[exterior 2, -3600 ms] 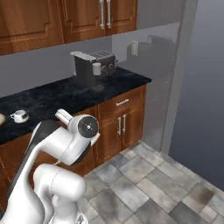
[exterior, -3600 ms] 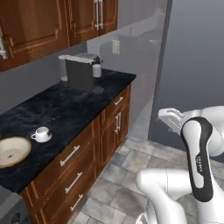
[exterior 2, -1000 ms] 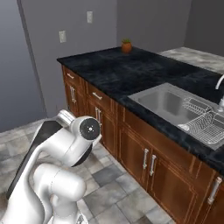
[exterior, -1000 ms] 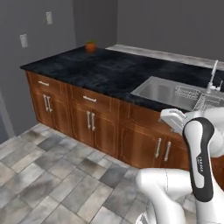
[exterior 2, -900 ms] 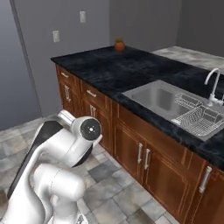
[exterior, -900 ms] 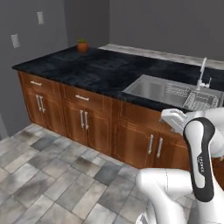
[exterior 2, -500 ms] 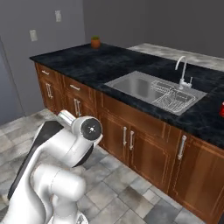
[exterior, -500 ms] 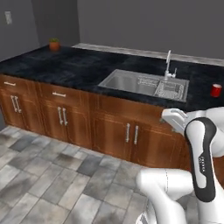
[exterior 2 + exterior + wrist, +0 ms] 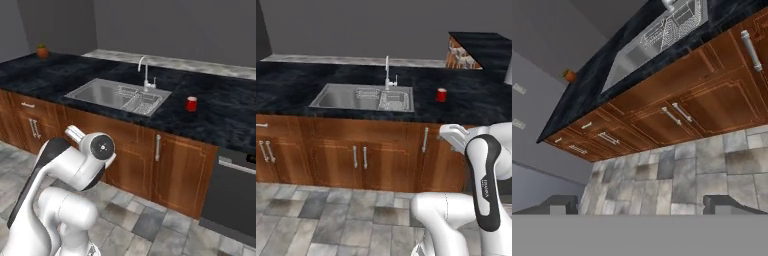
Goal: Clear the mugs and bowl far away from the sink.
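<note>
The red mug point(image 9: 441, 94) stands upright on the dark bench point(image 9: 311, 82), just beside the right end of the sink point(image 9: 363, 98) and apart from its rim; in the right base view it point(image 9: 191, 103) sits well above and beyond the folded arm. The faucet point(image 9: 388, 72) rises behind the basin, with wire racks point(image 9: 394, 99) inside it. The end effector point(image 9: 639, 207) is released, its fingertips spread wide and grasping nothing, aimed down at the tiled floor point(image 9: 712, 170) and cabinet fronts point(image 9: 677, 107). Judgement: the approach stage is in hand. The arm should be raised over the bench edge and brought onto the mug from above or the open side, clear of the faucet.
</note>
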